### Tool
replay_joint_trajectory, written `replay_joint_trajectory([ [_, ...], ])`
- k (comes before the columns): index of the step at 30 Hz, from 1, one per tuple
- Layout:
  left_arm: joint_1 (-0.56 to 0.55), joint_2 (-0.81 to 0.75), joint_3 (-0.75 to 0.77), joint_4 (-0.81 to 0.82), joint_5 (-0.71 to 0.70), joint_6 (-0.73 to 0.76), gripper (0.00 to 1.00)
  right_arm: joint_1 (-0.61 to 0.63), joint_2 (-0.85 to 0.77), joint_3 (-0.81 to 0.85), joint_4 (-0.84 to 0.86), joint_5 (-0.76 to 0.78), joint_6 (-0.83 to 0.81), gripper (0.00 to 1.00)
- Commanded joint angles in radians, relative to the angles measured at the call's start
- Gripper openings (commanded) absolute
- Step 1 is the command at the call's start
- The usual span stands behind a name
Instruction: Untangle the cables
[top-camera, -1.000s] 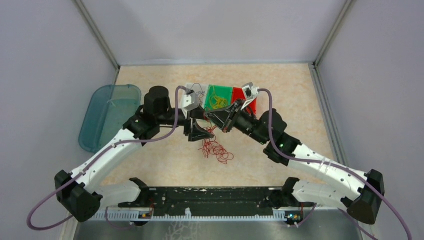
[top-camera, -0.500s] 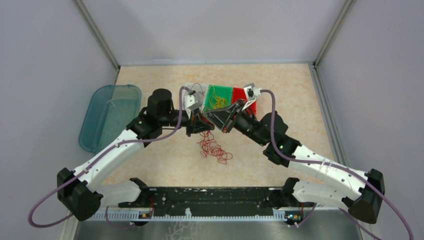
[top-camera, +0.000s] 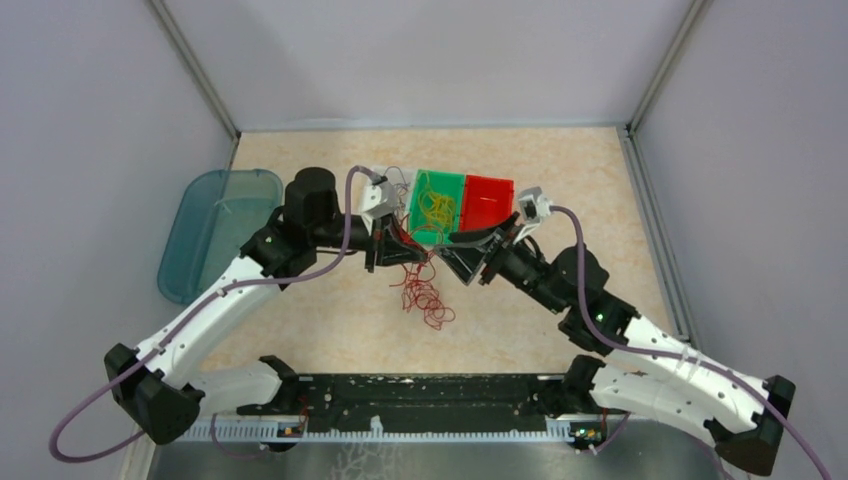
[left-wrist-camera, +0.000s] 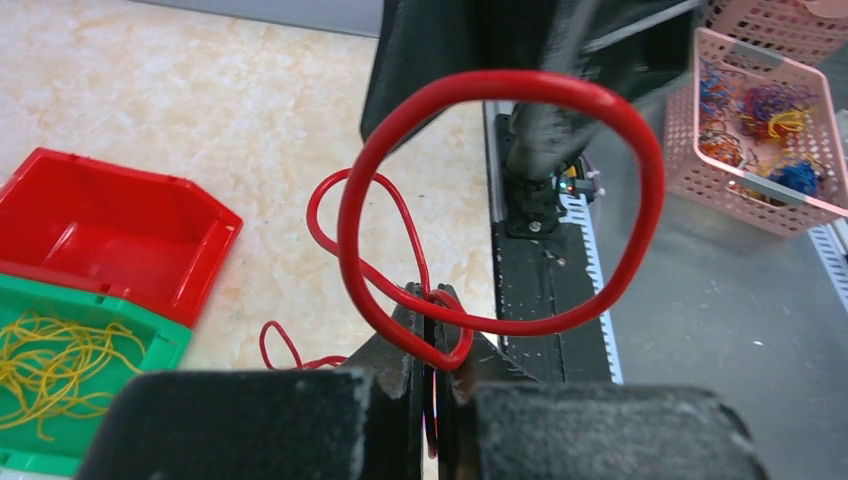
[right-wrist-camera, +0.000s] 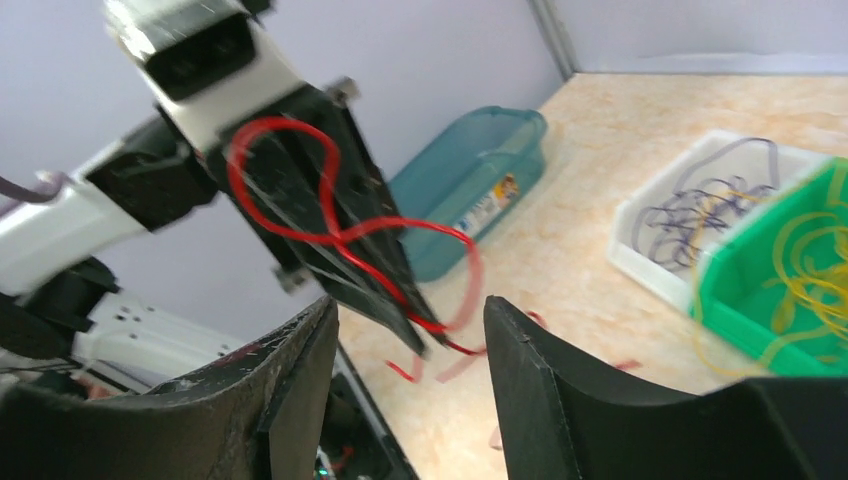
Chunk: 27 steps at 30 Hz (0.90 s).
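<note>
While left fingers (left-wrist-camera: 395, 350) pinch the red cable (left-wrist-camera: 520, 85) at its crossing, right fingers (right-wrist-camera: 300, 370) gape wide; cable looks light, springy, so grab the upper loop.

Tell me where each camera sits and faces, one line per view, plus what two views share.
Top external: above and behind the bases, looking down at the table; both arms, left gripper and right gripper show.
Left wrist: on the left arm, facing across the table toward the right arm; its shut fingers pinch the red cable.
Right wrist: on the right arm, facing the left gripper between its own open fingers.
Shared: both wrist views show the red cable and green bin.
</note>
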Motion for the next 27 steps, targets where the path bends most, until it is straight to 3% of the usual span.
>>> replay_joint_trajectory([
  [1,-0.004,-0.025,0.067,-0.087,0.117,0.049,0.00,-0.042,-0.142,-0.099,-0.093,0.040,-0.074,0.57],
  [7,-0.004,-0.013,0.111,-0.072,0.171,0.009,0.00,-0.047,-0.247,-0.260,0.007,-0.098,-0.218,0.62],
  [12,-0.004,0.008,0.142,-0.056,0.200,-0.032,0.00,-0.041,-0.136,-0.298,0.207,-0.204,-0.278,0.67],
  [27,-0.004,0.045,0.184,-0.050,0.244,-0.080,0.00,0.083,0.196,-0.164,0.535,-0.063,-0.513,0.69],
])
